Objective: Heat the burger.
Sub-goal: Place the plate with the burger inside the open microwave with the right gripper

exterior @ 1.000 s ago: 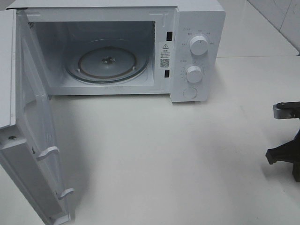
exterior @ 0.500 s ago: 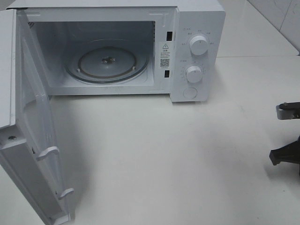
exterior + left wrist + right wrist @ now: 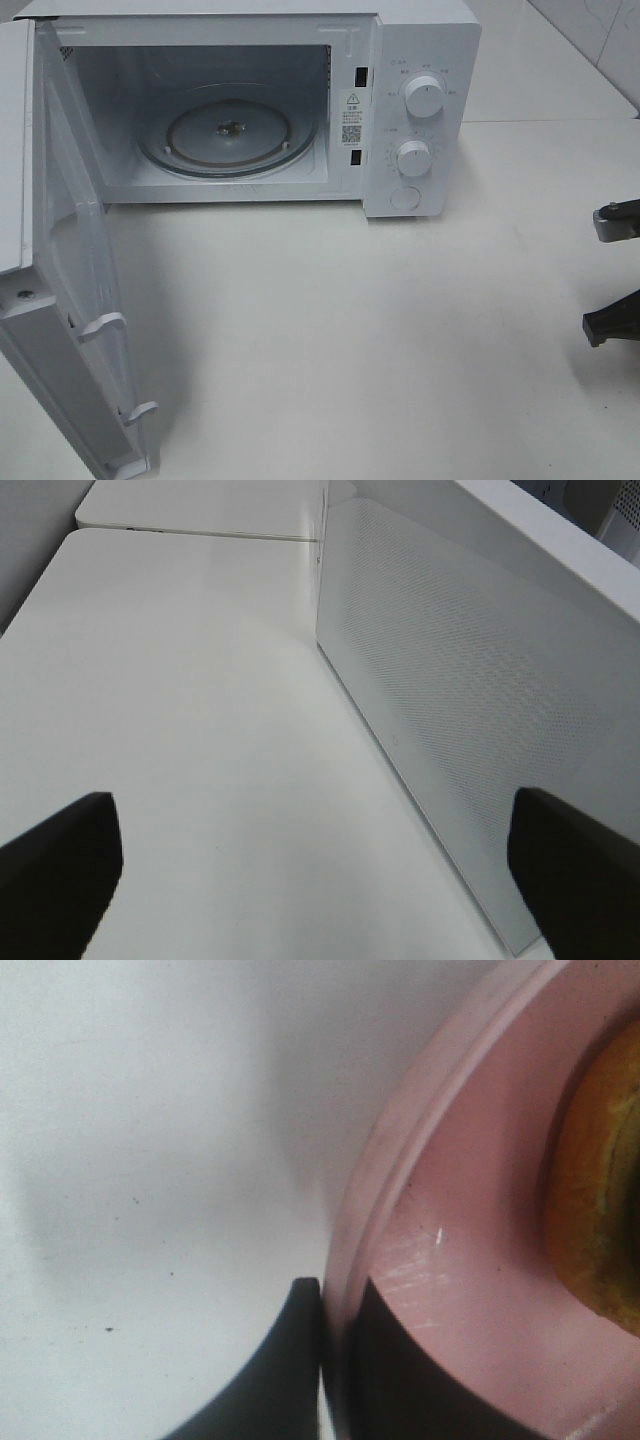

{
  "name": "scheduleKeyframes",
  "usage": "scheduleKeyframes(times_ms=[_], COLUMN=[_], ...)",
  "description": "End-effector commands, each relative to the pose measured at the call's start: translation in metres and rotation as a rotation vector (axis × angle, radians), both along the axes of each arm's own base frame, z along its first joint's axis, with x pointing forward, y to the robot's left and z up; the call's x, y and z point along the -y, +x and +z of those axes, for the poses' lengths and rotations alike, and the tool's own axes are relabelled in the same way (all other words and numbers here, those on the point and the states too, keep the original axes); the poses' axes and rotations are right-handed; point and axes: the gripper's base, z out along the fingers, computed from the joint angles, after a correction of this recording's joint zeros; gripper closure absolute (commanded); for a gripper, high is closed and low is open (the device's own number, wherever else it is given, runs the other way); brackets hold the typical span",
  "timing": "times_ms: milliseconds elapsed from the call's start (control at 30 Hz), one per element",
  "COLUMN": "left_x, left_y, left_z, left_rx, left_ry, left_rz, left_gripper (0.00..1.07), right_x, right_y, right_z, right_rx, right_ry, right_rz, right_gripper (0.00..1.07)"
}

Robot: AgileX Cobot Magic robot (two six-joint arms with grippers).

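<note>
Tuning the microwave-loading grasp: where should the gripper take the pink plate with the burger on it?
Pinch the pink plate by its raised rim, from the outer edge, as the right gripper does: one finger outside, one inside. The burger sits inboard, so only the lip is free.

Microwave [image 3: 420, 60] casing is smooth white with a slight sheen; its turntable [image 3: 228, 130] is clear glossy glass. Its door [image 3: 470, 680] shows fine dotted mesh. Table [image 3: 350, 330] is smooth matt white. Pink plate [image 3: 470, 1290] is glossy and finely scratched. Burger [image 3: 600, 1210] bun is blurred.
</note>
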Motion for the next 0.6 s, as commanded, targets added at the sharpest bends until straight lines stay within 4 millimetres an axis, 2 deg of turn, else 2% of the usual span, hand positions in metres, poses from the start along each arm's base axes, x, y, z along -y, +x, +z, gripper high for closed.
scheduleKeyframes(times_ms=[33, 600], left_x=[0.001, 0.001], left_y=[-0.003, -0.003], left_z=[0.000, 0.000], left_rx=[0.021, 0.021], left_ry=[-0.003, -0.003], left_rz=[-0.001, -0.001], left_gripper=[0.09, 0.09], right_x=[-0.001, -0.028], right_y=[-0.005, -0.026], right_z=[0.012, 0.041], right_rx=[0.004, 0.012], right_ry=[-0.089, -0.159], right_rz=[0.032, 0.143], right_gripper=[1.07, 1.07])
